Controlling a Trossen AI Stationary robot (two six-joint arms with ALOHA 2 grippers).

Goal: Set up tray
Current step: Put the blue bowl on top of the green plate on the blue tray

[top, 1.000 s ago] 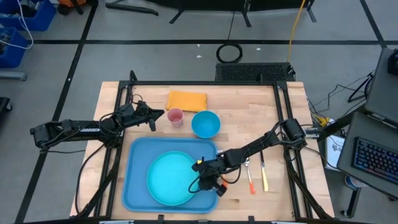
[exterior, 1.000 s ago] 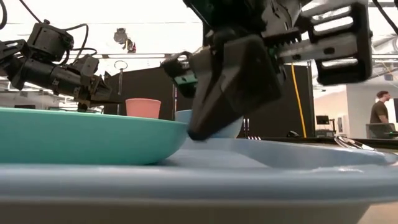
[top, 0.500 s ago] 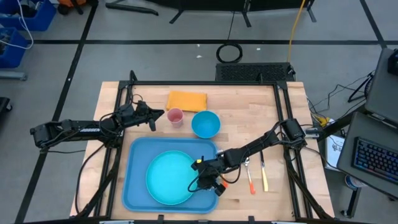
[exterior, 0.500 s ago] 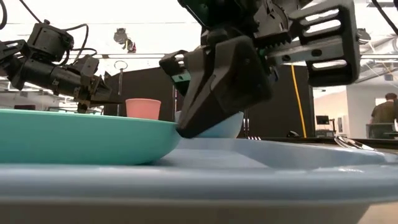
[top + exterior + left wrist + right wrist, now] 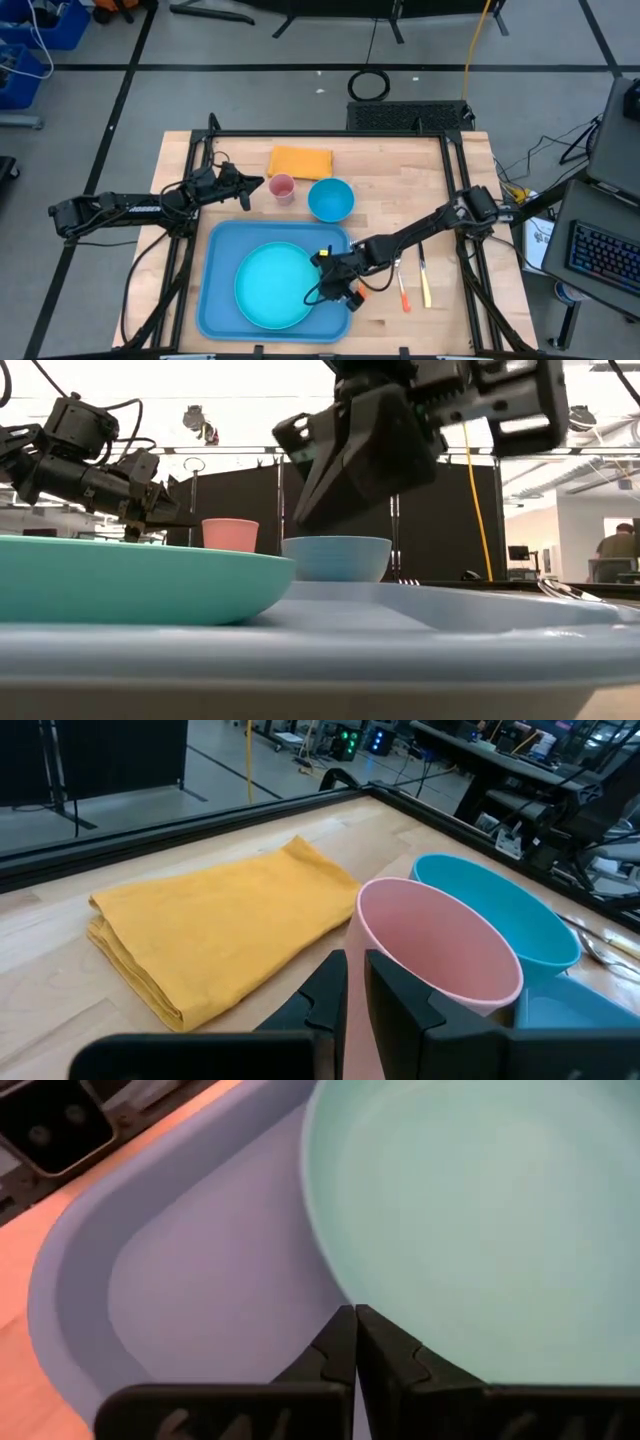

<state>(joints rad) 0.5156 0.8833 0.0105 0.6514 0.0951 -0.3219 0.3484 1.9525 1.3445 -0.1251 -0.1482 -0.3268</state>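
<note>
The tray [image 5: 222,300] lies on the near half of the wooden table [image 5: 400,180], long side running left to right, with a round teal plate [image 5: 268,288] sitting inside it, near its middle. From table height the plate's rim [image 5: 130,575] rises above the tray's pale blue lip [image 5: 400,640].

The right gripper [image 5: 325,283] hangs over the tray's right edge, just off the plate's right rim. In the low view it is lifted clear, with open air between its dark body [image 5: 360,445] and the tray floor. Its own camera shows the two fingers [image 5: 345,1345] pressed together with nothing between them, pointing down at the tray floor right beside the plate's edge [image 5: 330,1270].

The left gripper [image 5: 250,186] waits above the table behind the tray's left corner, just left of a pink cup [image 5: 282,187]. Its wrist camera shows the fingers [image 5: 345,990] drawn close, only a thin slit between them, empty, with the cup [image 5: 430,955] directly ahead.

A small blue bowl [image 5: 330,199] stands right of the cup, just behind the tray. A folded yellow cloth [image 5: 300,160] lies farther back. To the right of the tray, cutlery rests on the wood: an orange-handled piece [image 5: 403,296] and a yellow-handled one [image 5: 426,290].

I can read no brand, label or lettering on any item.

A person [image 5: 615,555] stands far off at the room's right side.
</note>
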